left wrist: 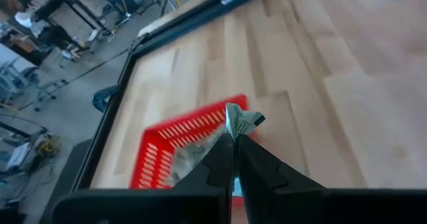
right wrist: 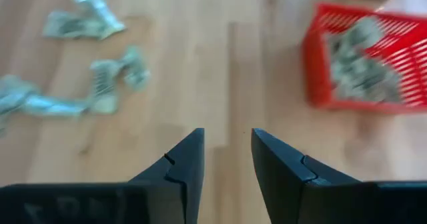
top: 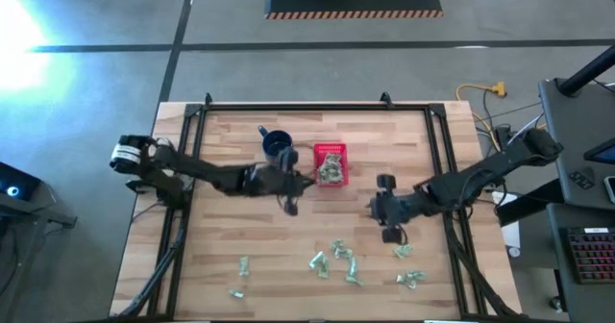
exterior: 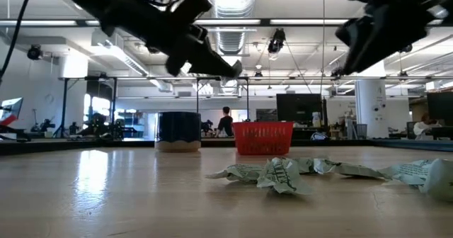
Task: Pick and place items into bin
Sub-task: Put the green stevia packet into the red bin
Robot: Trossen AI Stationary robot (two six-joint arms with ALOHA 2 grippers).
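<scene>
I'm pinching a wrapper (left wrist: 241,119) in my left hand (top: 306,180), clamped tight, just at the red basket's (top: 330,150) nine o'clock rim; easing over before releasing. Right hand (right wrist: 227,156) is gaping, empty.

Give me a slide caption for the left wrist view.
Left gripper, shut on a wrapper piece, above the red basket.

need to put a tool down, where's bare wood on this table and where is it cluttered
Bare wood: the table's left side beyond the blue mug, and the right back corner beyond the red basket. Crowded: the front strip, where wrappers lie scattered, and the middle, where both arms reach in.
</scene>
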